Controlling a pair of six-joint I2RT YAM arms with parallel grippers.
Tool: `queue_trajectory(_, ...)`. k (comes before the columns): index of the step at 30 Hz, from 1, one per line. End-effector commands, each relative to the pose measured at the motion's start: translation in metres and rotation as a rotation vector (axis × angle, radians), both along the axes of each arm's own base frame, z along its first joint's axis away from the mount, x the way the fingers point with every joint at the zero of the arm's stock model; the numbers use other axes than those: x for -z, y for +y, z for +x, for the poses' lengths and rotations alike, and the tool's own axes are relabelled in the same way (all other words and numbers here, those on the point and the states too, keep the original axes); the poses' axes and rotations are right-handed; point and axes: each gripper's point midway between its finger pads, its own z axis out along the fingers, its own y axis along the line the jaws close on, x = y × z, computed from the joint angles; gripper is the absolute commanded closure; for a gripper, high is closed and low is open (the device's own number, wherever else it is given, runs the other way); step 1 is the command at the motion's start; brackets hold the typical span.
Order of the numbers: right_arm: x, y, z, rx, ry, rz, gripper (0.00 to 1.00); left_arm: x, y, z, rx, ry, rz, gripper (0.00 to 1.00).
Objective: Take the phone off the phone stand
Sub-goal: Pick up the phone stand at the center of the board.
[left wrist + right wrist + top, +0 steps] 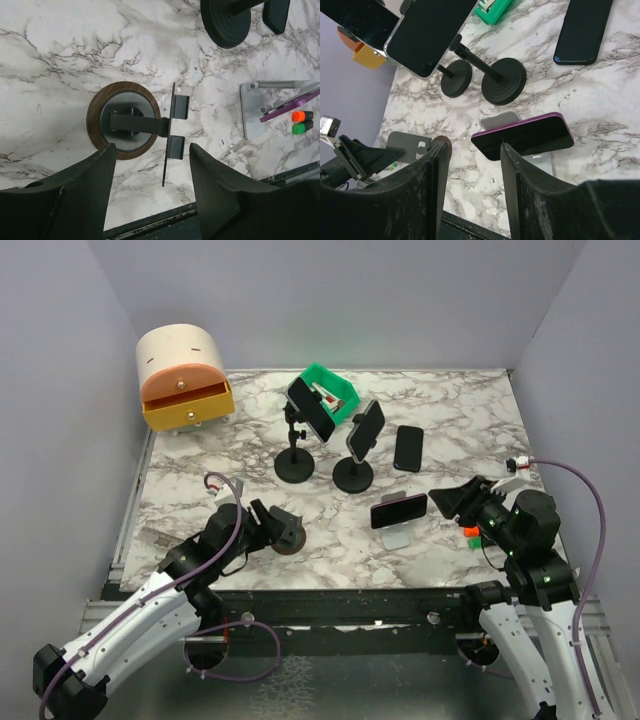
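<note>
Marble table point(200, 490). Purple phone point(530, 135), at 12 o'clock of right gripper point(471, 147), judged rigid, slick; long edges to be pinched. Left gripper point(152, 155) and right both seen apart, empty.

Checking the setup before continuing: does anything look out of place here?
Nothing spilled or broken. One dark phone lies flat on the table, off any stand, and the wood-based stand holds no phone.

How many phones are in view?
4: first phone on the left black stand, second phone on the right black stand, flat phone right of them, purple phone on the silver stand. None seems hidden.
</note>
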Motion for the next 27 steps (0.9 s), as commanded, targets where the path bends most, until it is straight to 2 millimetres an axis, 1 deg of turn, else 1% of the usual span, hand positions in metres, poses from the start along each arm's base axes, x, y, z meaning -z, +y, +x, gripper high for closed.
queue_trajectory(1, 0.017, 0.002, -0.004, -0.018, 0.046, -0.015, 0.50, -0.006, -0.007, -0.001, 0.011, -0.008, -0.051, 0.41)
queue_trajectory(4, 0.018, 0.003, -0.004, -0.022, 0.046, -0.017, 0.50, -0.009, -0.006, -0.001, 0.019, -0.022, -0.045, 0.47)
queue_trajectory(7, 0.020, 0.003, -0.004, -0.019, 0.048, -0.020, 0.50, -0.008, -0.008, 0.001, 0.023, -0.029, -0.050, 0.55)
queue_trajectory(14, 0.025, 0.007, -0.007, -0.037, 0.070, -0.009, 0.51, -0.011, -0.016, 0.008, 0.030, -0.050, -0.071, 0.78)
queue_trajectory(17, 0.024, 0.007, -0.008, -0.040, 0.067, -0.009, 0.51, -0.015, -0.016, 0.010, 0.028, -0.061, -0.073, 0.87)
queue_trajectory(20, 0.019, 0.007, -0.008, -0.039, 0.055, -0.012, 0.51, -0.027, -0.012, 0.013, 0.011, -0.097, -0.067, 1.00)
queue_trajectory(22, 0.014, 0.007, -0.008, -0.041, 0.040, -0.014, 0.52, -0.040, -0.004, 0.018, -0.017, -0.142, -0.044, 1.00)
queue_trajectory(25, 0.007, 0.007, -0.008, -0.044, 0.023, -0.016, 0.52, -0.058, 0.015, 0.027, -0.090, -0.190, 0.021, 1.00)
queue_trajectory(27, 0.005, 0.008, -0.008, -0.049, 0.019, -0.018, 0.52, -0.073, 0.025, 0.034, -0.139, -0.232, 0.057, 1.00)
